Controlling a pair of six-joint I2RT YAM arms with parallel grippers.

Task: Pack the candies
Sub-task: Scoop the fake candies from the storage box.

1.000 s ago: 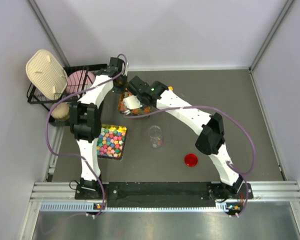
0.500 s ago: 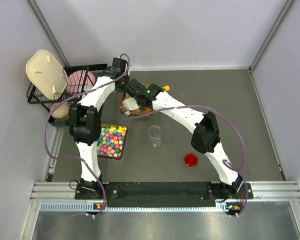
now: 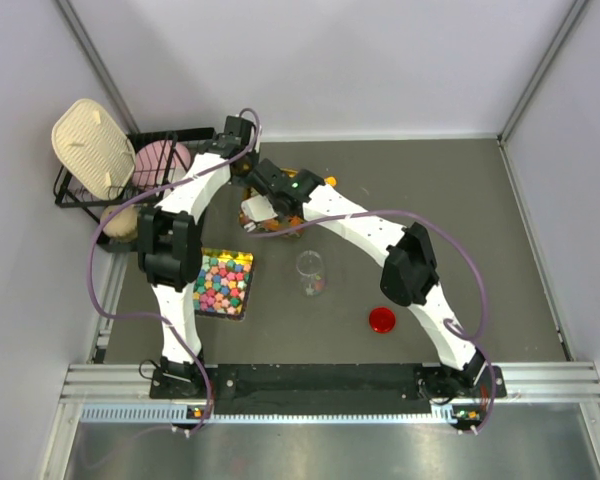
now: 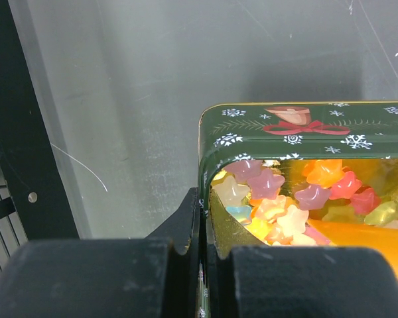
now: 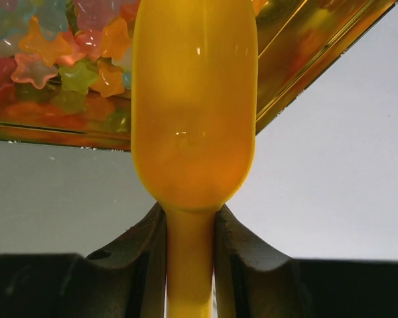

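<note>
Wrist views alone show this: left jaws pinch green snowflake-printed tin [image 4: 285, 142] wall; right jaws pinch glossy orange scoop [image 5: 194, 112] over tin's translucent star candies [image 5: 60, 59].

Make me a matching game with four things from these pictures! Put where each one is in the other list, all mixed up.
Things:
1. scoop
2. tin
3. red lid
4. jar

Places:
A. flat on the table, right of the jar
B. wall pinched by the left gripper
C. handle in the right gripper
D. see-through, mid-table

Pairs: 1-C, 2-B, 3-A, 4-D
</note>
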